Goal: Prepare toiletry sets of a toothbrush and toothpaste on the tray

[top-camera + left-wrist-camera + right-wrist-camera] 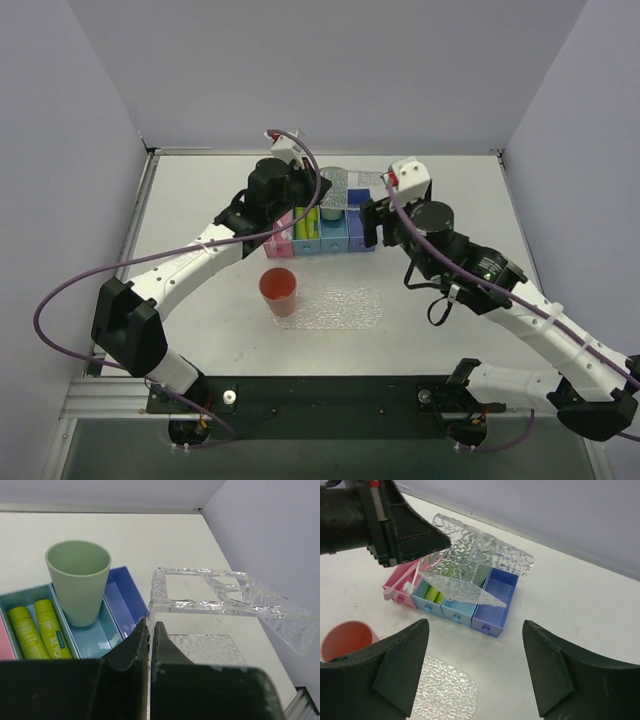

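The left end effector (150,630) is pressed together, pinching the edge of a clear bumpy plate (470,562) that hangs tilted above the bins (322,232) near the desk's far edge. The right end effector (475,625) is spread wide and grips nothing, just by the blue bin (495,602). Two toothpaste (41,630) tubes lie in a light-blue bin, with a green cup (80,580) upright in the next one. The tray (345,305) lies flat at mid-desk, an orange cup (278,290) at its left end.

High, distant view from the near side — two close, oblique wrist views, bins (345,238) common to all.
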Available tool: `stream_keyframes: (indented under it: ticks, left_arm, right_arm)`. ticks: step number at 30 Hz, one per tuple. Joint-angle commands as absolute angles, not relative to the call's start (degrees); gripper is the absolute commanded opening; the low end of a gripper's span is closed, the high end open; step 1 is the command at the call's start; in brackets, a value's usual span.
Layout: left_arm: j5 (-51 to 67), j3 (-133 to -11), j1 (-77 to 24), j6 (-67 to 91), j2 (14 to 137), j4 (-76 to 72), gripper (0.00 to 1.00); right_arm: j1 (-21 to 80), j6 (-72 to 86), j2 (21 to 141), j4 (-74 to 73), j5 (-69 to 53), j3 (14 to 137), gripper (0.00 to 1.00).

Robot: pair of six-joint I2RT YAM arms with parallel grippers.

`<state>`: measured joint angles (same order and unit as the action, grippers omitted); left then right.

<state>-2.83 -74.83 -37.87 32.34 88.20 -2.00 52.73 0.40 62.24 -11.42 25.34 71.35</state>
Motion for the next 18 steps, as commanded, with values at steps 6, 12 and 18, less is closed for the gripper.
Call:
stream_keyframes:
  ticks: [6, 12, 18]
  left_arm:
    - [12.4, -76.3, -36.9, 16.8, 84.9, -4.8, 0.00]
    - [25.2, -70.3, -38.8, 2.1, 78.9, -4.9, 0.00]
    - [28.6, -60.8, -39.9, -2.6, 73.6, -11.4, 0.00]
  right_arm:
    - [25.8, 16.6, 64.2, -30.7, -20.4, 85.2, 0.60]
    - [17.2, 23.8, 69.6, -33.8, -42.0, 89.6, 0.49]
    - [17.3, 25.1, 72.6, -39.6, -45.0, 87.8, 0.42]
